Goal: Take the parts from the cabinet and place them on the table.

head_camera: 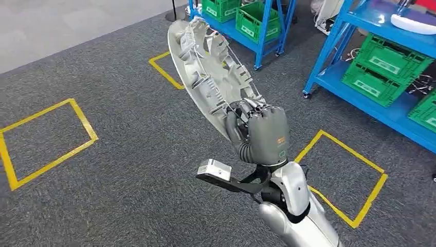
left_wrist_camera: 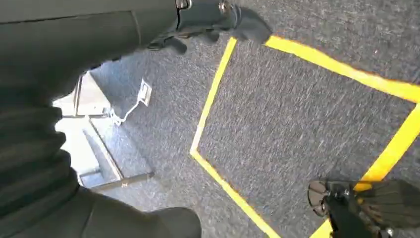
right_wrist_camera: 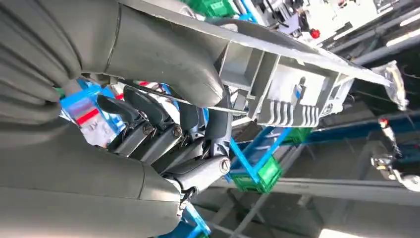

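Right hand [head_camera: 263,135] grips the near rim of the grey part [head_camera: 205,67], whose long axis runs up and away, probably toward the blue racks [head_camera: 329,56].

Part held up over the floor, shelves beyond

The right hand [head_camera: 261,135] grips the lower edge of the part [head_camera: 208,67], which tilts up and away to the hand's left, above the carpet [head_camera: 118,170]. One taped floor square [head_camera: 43,139] lies well to the hand's left, another [head_camera: 342,177] just to its right — a third [head_camera: 165,69] sits partly behind the part. Beyond the hand stands a shelf rack [head_camera: 262,31] with crates [head_camera: 254,18] on it; to the hand's right, a second rack [head_camera: 360,87] holds more crates [head_camera: 385,67].
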Available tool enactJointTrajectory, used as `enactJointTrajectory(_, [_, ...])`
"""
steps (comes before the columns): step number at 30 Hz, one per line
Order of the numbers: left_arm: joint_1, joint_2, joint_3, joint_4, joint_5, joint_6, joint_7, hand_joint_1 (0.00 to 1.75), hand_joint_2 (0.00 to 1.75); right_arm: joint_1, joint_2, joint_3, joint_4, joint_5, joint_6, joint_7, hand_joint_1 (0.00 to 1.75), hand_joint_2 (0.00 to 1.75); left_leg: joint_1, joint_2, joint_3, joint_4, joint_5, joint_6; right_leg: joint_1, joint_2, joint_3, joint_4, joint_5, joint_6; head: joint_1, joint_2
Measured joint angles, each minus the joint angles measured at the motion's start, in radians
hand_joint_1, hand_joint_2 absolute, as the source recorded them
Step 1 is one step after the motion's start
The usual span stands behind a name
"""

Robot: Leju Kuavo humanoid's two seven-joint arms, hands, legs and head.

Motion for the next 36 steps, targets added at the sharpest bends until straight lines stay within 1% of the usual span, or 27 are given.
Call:
enactJointTrajectory(1, [0.002, 0.002, 0.000, 0.000, 0.001, 0.001, 0.000, 0.00, 1.75, 0.003, 0.009, 0.000, -0.006, 0.007, 0.007, 0.000, 1.75, 1.75, -0.004, -0.003, -0.003, 0.002, 0.000, -0.005, -0.013, -0.019, 0.008, -0.018, 0.011, -0.008, 0.000, 0.000])
enactJointTrajectory(2, [0.003, 0.000, 0.000, 0.000, 0.002, 0.002, -0.001, 0.00, 1.75, 0.003, 0.017, 0.000, -0.009, 0.015, 0.010, -0.001, 1.75, 1.75, -0.010, 0.065, -0.012, 0.025, -0.016, -0.005, -0.012, -0.031, 0.014, -0.025, 0.013, -0.015, -0.004, 0.000])
enactJointTrajectory(3, [0.000, -0.001, 0.000, 0.000, 0.003, 0.003, -0.002, 0.00, 1.75, 0.003, 0.021, -0.001, -0.014, 0.018, 0.011, -0.003, 1.75, 1.75, -0.010, 0.110, -0.038, 0.078, -0.051, -0.009, -0.011, -0.044, 0.015, -0.026, 0.013, -0.021, -0.011, 0.000])
enactJointTrajectory(4, [-0.002, -0.001, 0.000, 0.000, 0.003, 0.004, -0.003, 0.00, 1.75, 0.004, 0.023, -0.003, -0.016, 0.021, 0.011, -0.006, 1.75, 1.75, -0.008, 0.133, -0.073, 0.152, -0.090, -0.013, -0.010, -0.059, 0.016, -0.026, 0.012, -0.022, -0.011, 0.000])
enactJointTrajectory(6, [-0.002, -0.001, 0.000, 0.000, 0.007, 0.010, -0.003, 0.00, 1.75, 0.007, 0.025, -0.003, -0.016, 0.022, 0.015, -0.008, 1.75, 1.75, -0.003, 0.144, -0.141, 0.293, -0.145, -0.023, -0.009, -0.090, 0.015, -0.025, 0.010, -0.023, -0.011, 0.000])
enactJointTrajectory(7, [0.002, 0.000, 0.000, 0.000, 0.011, 0.013, -0.003, 0.00, 1.75, 0.011, 0.028, -0.004, -0.016, 0.022, 0.018, -0.009, 1.75, 1.75, 0.002, 0.146, -0.146, 0.306, -0.138, -0.027, -0.010, -0.104, 0.015, -0.025, 0.009, -0.021, -0.011, 0.000])
enactJointTrajectory(8, [0.005, 0.000, 0.000, 0.000, 0.013, 0.014, -0.003, 0.00, 1.75, 0.014, 0.031, -0.004, -0.016, 0.023, 0.019, -0.011, 1.75, 1.75, 0.005, 0.151, -0.125, 0.270, -0.113, -0.031, -0.010, -0.117, 0.016, -0.025, 0.008, -0.019, -0.011, 0.000])
enactJointTrajectory(10, [0.007, 0.001, 0.001, 0.000, 0.015, 0.016, -0.004, 0.00, 1.75, 0.014, 0.038, -0.004, -0.017, 0.025, 0.021, -0.013, 1.75, 1.75, 0.010, 0.180, -0.027, 0.099, -0.036, -0.036, -0.014, -0.140, 0.020, -0.020, 0.002, -0.010, -0.011, 0.000])
enactJointTrajectory(11, [0.007, 0.001, 0.001, 0.000, 0.015, 0.016, -0.005, 0.00, 1.75, 0.014, 0.040, -0.004, -0.017, 0.025, 0.021, -0.014, 1.75, 1.75, 0.010, 0.228, 0.019, 0.024, -0.016, -0.039, -0.012, -0.148, 0.022, -0.014, -0.004, -0.001, -0.011, 0.000])
enactJointTrajectory(12, [0.005, -0.005, 0.001, 0.000, 0.015, 0.016, -0.007, 0.00, 1.75, 0.014, 0.041, -0.004, -0.018, 0.026, 0.022, -0.015, 1.75, 1.75, 0.005, 0.255, 0.024, 0.014, -0.023, -0.027, -0.001, -0.158, 0.021, -0.008, -0.012, 0.009, -0.015, 0.000])
enactJointTrajectory(13, [0.005, -0.005, 0.001, 0.000, 0.016, 0.016, -0.008, 0.00, 1.75, 0.014, 0.041, -0.005, -0.019, 0.027, 0.023, -0.017, 1.75, 1.75, 0.005, 0.231, 0.018, 0.015, -0.020, -0.010, -0.001, -0.165, 0.023, -0.008, -0.012, 0.013, -0.007, 0.000])
enactJointTrajectory(16, [0.010, -0.005, 0.001, 0.000, 0.017, 0.016, -0.008, 0.00, 1.75, 0.013, 0.048, -0.005, -0.020, 0.028, 0.026, -0.016, 1.75, 1.75, 0.002, 0.197, 0.010, 0.017, -0.019, 0.013, -0.006, -0.198, 0.032, -0.013, -0.015, 0.030, -0.005, 0.000])
enactJointTrajectory(17, [0.012, -0.004, 0.001, 0.000, 0.018, 0.016, -0.008, 0.00, 1.75, 0.013, 0.049, -0.005, -0.021, 0.028, 0.026, -0.016, 1.75, 1.75, 0.005, 0.183, 0.012, 0.013, -0.015, 0.020, -0.013, -0.153, 0.033, 0.002, -0.030, 0.040, -0.002, 0.000])
enactJointTrajectory(18, [0.011, -0.003, 0.001, 0.000, 0.018, 0.016, -0.007, 0.00, 1.75, 0.014, 0.049, -0.005, -0.022, 0.028, 0.026, -0.017, 1.75, 1.75, 0.004, 0.171, 0.011, 0.013, -0.014, 0.027, -0.016, -0.102, 0.014, 0.046, -0.062, 0.039, 0.000, 0.000])
enactJointTrajectory(19, [0.009, -0.003, 0.001, -0.001, 0.018, 0.016, -0.008, 0.00, 1.75, 0.014, 0.048, -0.007, -0.022, 0.029, 0.026, -0.017, 1.75, 1.75, 0.003, 0.160, 0.009, 0.013, -0.012, 0.033, -0.015, -0.075, -0.023, 0.125, -0.104, 0.036, 0.003, 0.000])
enactJointTrajectory(21, [0.009, -0.003, 0.001, 0.000, 0.018, 0.016, -0.008, 0.00, 1.75, 0.017, 0.047, -0.008, -0.022, 0.029, 0.026, -0.017, 1.75, 1.75, -0.004, 0.130, 0.006, 0.013, -0.011, 0.037, -0.011, -0.061, -0.103, 0.282, -0.165, 0.031, 0.006, 0.000])
enactJointTrajectory(22, [0.011, -0.003, 0.001, 0.000, 0.018, 0.016, -0.008, 0.00, 1.75, 0.019, 0.047, -0.008, -0.021, 0.029, 0.027, -0.016, 1.75, 1.75, -0.007, 0.116, 0.005, 0.013, -0.010, 0.039, -0.008, -0.060, -0.123, 0.314, -0.165, 0.027, 0.006, 0.000])
enactJointTrajectory(23, [0.012, -0.003, 0.001, 0.000, 0.017, 0.016, -0.008, 0.00, 1.75, 0.020, 0.047, -0.008, -0.021, 0.028, 0.027, -0.016, 1.75, 1.75, -0.009, 0.100, 0.005, 0.014, -0.008, 0.040, -0.005, -0.058, -0.120, 0.294, -0.140, 0.019, 0.006, 0.000])
enactJointTrajectory(24, [0.012, -0.003, 0.001, 0.000, 0.015, 0.016, -0.008, 0.00, 1.75, 0.020, 0.047, -0.008, -0.021, 0.029, 0.025, -0.016, 1.75, 1.75, -0.010, 0.084, 0.005, 0.014, -0.006, 0.039, -0.001, -0.053, -0.092, 0.230, -0.098, 0.010, 0.006, 0.000])
enactJointTrajectory(25, [0.011, -0.003, 0.001, 0.000, 0.012, 0.016, -0.009, 0.00, 1.75, 0.019, 0.047, -0.008, -0.021, 0.029, 0.021, -0.015, 1.75, 1.75, -0.010, 0.068, 0.005, 0.014, -0.004, 0.038, 0.004, -0.041, -0.043, 0.129, -0.046, 0.000, 0.006, 0.000])
enactJointTrajectory(26, [0.010, -0.003, 0.001, 0.000, 0.009, 0.016, -0.011, 0.00, 1.75, 0.019, 0.047, -0.008, -0.022, 0.031, 0.014, -0.014, 1.75, 1.75, -0.010, 0.055, 0.005, 0.014, -0.002, 0.035, 0.008, -0.011, 0.005, 0.035, -0.007, -0.009, 0.006, 0.000])
enactJointTrajectory(27, [0.010, -0.006, 0.001, 0.000, 0.005, 0.016, -0.012, 0.00, 1.75, 0.020, 0.047, -0.010, -0.022, 0.031, 0.006, -0.011, 1.75, 1.75, -0.009, 0.048, 0.003, 0.014, 0.001, 0.031, 0.009, 0.017, 0.018, 0.003, -0.018, -0.010, 0.005, 0.000])
enactJointTrajectory(31, [0.012, -0.006, 0.001, 0.000, -0.006, 0.010, -0.009, 0.00, 1.75, 0.026, 0.044, -0.017, -0.024, 0.034, -0.012, -0.004, 1.75, 1.75, -0.005, 0.012, -0.006, 0.000, 0.015, 0.005, 0.021, -0.018, 0.017, -0.010, -0.001, -0.022, 0.012, 0.000])
enactJointTrajectory(32, [0.011, -0.006, 0.001, 0.000, -0.008, 0.008, -0.008, 0.00, 1.75, 0.031, 0.044, -0.018, -0.027, 0.034, -0.012, -0.002, 1.75, 1.75, -0.006, 0.022, -0.012, 0.008, 0.012, 0.005, 0.006, -0.034, 0.023, -0.028, 0.012, -0.028, 0.011, 0.000])
enactJointTrajectory(33, [0.009, -0.006, 0.001, 0.000, -0.009, 0.004, -0.007, 0.00, 1.75, 0.034, 0.044, -0.018, -0.028, 0.034, -0.013, -0.002, 1.75, 1.75, -0.014, 0.075, -0.026, 0.039, -0.013, 0.005, 0.008, -0.041, 0.025, -0.034, 0.014, -0.032, 0.010, 0.000])
enactJointTrajectory(34, [0.006, -0.006, 0.001, 0.000, -0.010, 0.000, -0.007, 0.00, 1.75, 0.036, 0.043, -0.021, -0.029, 0.034, -0.016, -0.002, 1.75, 1.75, -0.014, 0.112, -0.056, 0.102, -0.054, 0.001, 0.009, -0.055, 0.025, -0.034, 0.016, -0.036, 0.002, 0.000])
enactJointTrajectory(36, [0.003, -0.006, 0.001, 0.000, -0.010, -0.002, -0.007, 0.00, 1.75, 0.043, 0.040, -0.024, -0.029, 0.034, -0.017, -0.001, 1.75, 1.75, -0.009, 0.141, -0.126, 0.259, -0.126, -0.009, 0.010, -0.085, 0.023, -0.033, 0.014, -0.037, 0.002, 0.000])
